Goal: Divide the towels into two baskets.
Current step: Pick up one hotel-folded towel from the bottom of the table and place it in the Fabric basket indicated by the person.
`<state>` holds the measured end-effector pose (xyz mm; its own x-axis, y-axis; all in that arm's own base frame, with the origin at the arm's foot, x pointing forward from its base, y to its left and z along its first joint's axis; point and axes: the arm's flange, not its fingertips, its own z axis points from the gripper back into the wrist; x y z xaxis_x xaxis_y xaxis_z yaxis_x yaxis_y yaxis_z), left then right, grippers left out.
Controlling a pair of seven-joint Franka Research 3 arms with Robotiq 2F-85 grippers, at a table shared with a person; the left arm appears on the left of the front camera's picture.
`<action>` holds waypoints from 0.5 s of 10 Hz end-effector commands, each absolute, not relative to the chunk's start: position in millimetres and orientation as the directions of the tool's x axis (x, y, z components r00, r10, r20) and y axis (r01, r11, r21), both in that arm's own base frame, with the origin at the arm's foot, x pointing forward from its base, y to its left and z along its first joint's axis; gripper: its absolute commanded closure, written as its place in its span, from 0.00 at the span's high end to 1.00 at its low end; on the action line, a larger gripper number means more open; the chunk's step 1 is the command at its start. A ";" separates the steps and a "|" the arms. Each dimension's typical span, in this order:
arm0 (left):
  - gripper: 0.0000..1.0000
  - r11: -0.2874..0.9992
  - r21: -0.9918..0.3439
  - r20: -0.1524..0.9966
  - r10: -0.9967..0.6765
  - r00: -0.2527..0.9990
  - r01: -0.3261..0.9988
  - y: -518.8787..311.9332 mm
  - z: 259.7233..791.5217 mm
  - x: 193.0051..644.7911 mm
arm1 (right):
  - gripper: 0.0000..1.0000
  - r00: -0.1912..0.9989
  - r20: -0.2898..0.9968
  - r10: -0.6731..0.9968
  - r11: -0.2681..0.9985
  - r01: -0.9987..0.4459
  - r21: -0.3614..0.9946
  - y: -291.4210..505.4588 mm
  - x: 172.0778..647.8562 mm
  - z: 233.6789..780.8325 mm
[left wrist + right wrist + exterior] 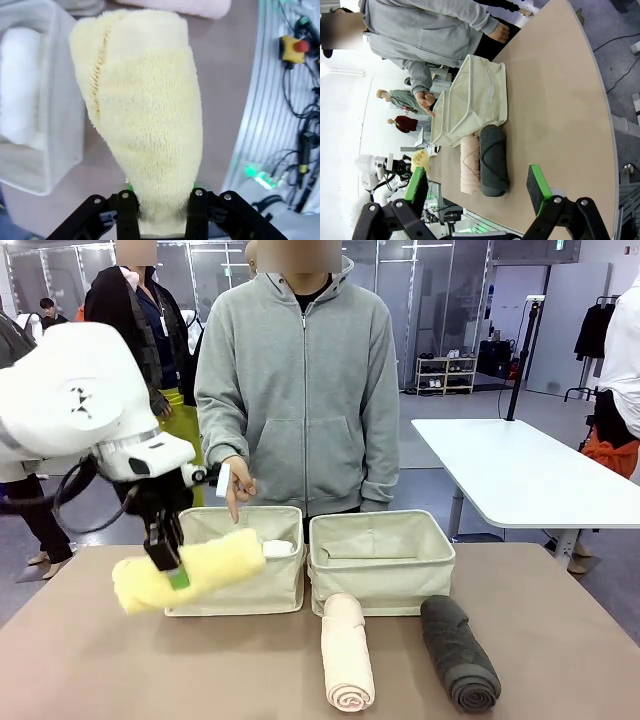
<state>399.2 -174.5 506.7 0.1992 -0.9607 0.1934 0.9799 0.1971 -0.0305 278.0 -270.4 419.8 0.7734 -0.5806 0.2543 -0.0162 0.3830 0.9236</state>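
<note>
Left gripper [178, 575] [162, 200]: jaws clamped across the pale yellow towel [225, 560] [145, 125] near its middle, so the roll sticks out on both sides of the pads. The roll hangs above the table, not touching it, just in front of the left basket [250, 592] at its front-left corner.

Long axis runs roughly along the basket's front wall, the end toward the basket slightly higher.

Key relation: the basket opening lies beyond the gripper and toward the robot's right. Judged next move: carry away from the robot, over the rim, then lower.

The white towel [277, 548] [20, 100] already lies in that basket; room beside it looks adequate.

Person's hand [238, 488] hovers above the far rim.

Right gripper [477, 187]: jaws apart, holding nothing. It is the nearer arm to the peach towel [346, 650] and the grey towel [458, 650], which lie on the table before the right basket [380, 585]
</note>
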 end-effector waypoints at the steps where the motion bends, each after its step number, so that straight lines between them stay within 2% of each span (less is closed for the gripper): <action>1: 0.37 0.130 0.075 0.171 -0.978 0.115 0.989 -169.8 533.0 459.5 | 1.00 0.769 0.259 -0.584 0.376 -0.027 0.926 -270.9 276.7 422.8; 3: 0.37 -0.017 0.122 0.154 -0.987 -0.036 0.992 -165.7 544.8 516.6 | 1.00 0.769 0.259 -0.584 0.376 -0.027 0.926 -270.9 276.7 422.8; 5: 0.37 -0.062 0.159 0.096 -0.992 -0.078 0.985 -171.3 528.5 558.6 | 1.00 0.769 0.259 -0.584 0.376 -0.027 0.926 -270.9 276.7 422.8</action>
<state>542.1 -166.4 529.3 -0.0529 -0.9906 0.1258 0.9913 -0.0369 0.1267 278.0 -270.3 419.7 0.7738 -0.5803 0.2541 -0.0163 0.3828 0.9237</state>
